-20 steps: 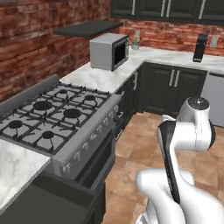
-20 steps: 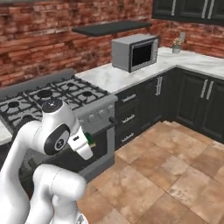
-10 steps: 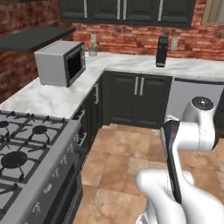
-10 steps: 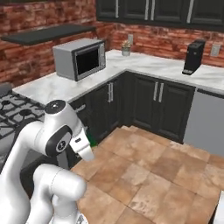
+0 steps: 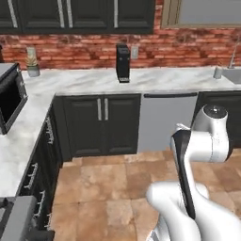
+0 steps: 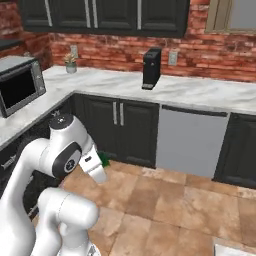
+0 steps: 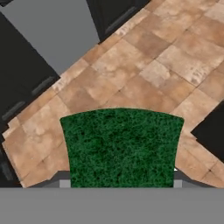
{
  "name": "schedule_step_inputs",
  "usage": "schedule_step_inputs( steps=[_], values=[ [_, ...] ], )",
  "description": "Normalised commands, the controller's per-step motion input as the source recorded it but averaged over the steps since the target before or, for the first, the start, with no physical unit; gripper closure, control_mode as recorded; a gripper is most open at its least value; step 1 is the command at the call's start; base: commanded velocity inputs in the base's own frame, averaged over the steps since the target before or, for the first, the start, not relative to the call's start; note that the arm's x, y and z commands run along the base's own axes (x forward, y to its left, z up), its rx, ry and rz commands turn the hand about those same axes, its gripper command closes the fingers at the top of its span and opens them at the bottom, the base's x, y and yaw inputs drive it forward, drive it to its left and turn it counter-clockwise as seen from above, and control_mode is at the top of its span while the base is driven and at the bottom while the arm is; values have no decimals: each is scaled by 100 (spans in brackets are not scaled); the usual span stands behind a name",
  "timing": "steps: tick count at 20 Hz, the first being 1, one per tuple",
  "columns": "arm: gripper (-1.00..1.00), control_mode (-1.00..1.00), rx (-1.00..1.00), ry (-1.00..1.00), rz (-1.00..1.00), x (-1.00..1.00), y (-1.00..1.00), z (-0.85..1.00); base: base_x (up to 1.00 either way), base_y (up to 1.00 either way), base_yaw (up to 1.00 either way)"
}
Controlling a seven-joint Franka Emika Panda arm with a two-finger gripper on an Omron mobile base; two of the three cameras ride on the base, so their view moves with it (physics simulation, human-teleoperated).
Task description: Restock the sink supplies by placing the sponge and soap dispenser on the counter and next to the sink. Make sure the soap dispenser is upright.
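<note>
the sponge (image 7: 121, 146) is held between the closed fingers of the gripper (image 6: 103, 161). it is judged light and soft, best gripped across its flat sides.

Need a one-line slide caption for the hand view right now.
Claw shut on the green sponge, carried above the brown tiled floor beside dark cabinets.

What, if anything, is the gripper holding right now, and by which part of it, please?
The gripper is shut on the sponge, gripping its near end at its two opposite sides, green top facing the hand camera, above the tiled floor.
</note>
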Motion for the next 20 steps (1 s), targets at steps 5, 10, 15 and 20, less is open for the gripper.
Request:
schedule_step_inputs(
  steps=[5,10,15,20],
  values=[
    [100,100,0,0,0,0,0,0,91,14,-70],
    [100,100,0,0,0,0,0,0,98,21,-65],
    [100,100,0,0,0,0,0,0,100,28,-51],
    [100,100,0,0,0,0,0,0,100,-3,-31]
  ],
)
